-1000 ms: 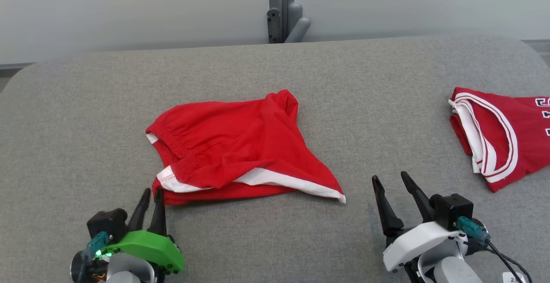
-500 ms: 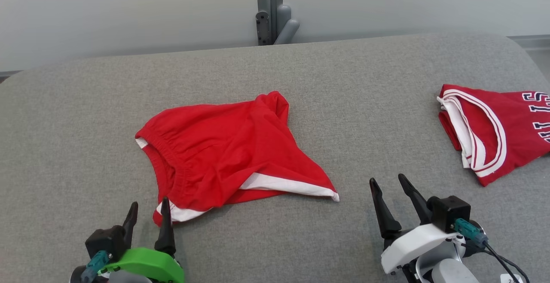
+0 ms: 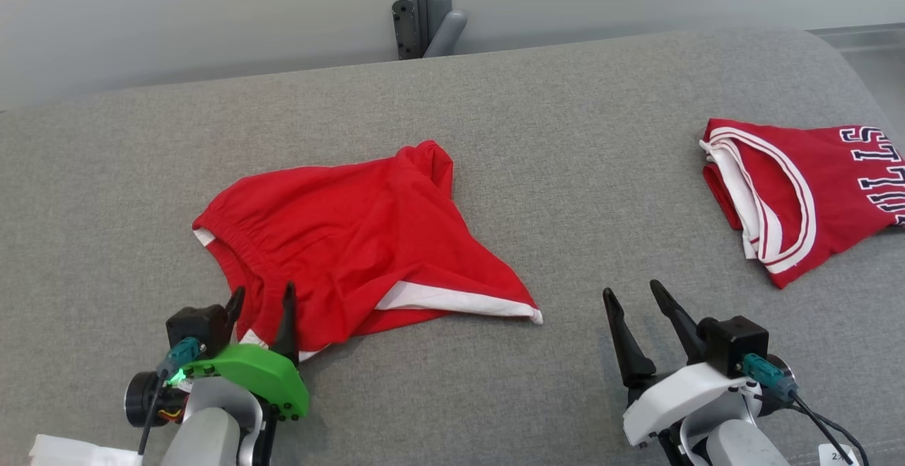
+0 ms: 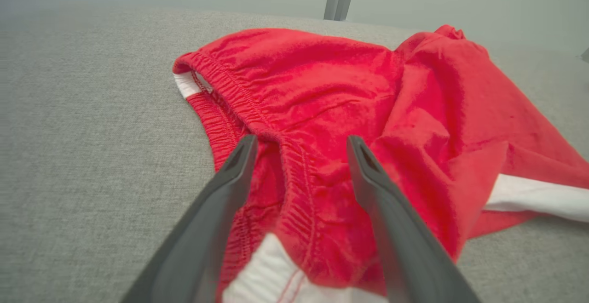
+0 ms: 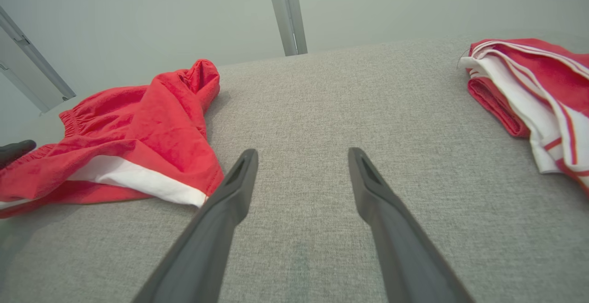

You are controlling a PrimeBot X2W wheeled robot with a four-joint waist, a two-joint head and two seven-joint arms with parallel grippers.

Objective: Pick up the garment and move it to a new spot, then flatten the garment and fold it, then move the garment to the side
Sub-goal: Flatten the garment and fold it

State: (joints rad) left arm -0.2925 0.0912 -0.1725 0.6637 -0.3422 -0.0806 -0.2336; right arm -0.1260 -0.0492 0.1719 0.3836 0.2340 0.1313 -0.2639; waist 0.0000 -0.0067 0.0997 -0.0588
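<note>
We judge the step in hand to be taking hold for the flattening. Our left gripper (image 3: 263, 290) stands open at the lower left of the head view, its fingers astride the gathered elastic waistband (image 4: 294, 188) of the crumpled red cotton shorts with white trim (image 3: 353, 240), which lie left of centre on the grey fabric-covered desk (image 3: 565, 169). We should push low and pinch the band itself, not loose cloth. Our right gripper (image 3: 631, 289), also open, hovers over bare desk near the white-edged hem corner (image 3: 527, 312), its likely hold. The shorts' long axis runs from the waistband at left toward that corner at lower right; the hems point right.
</note>
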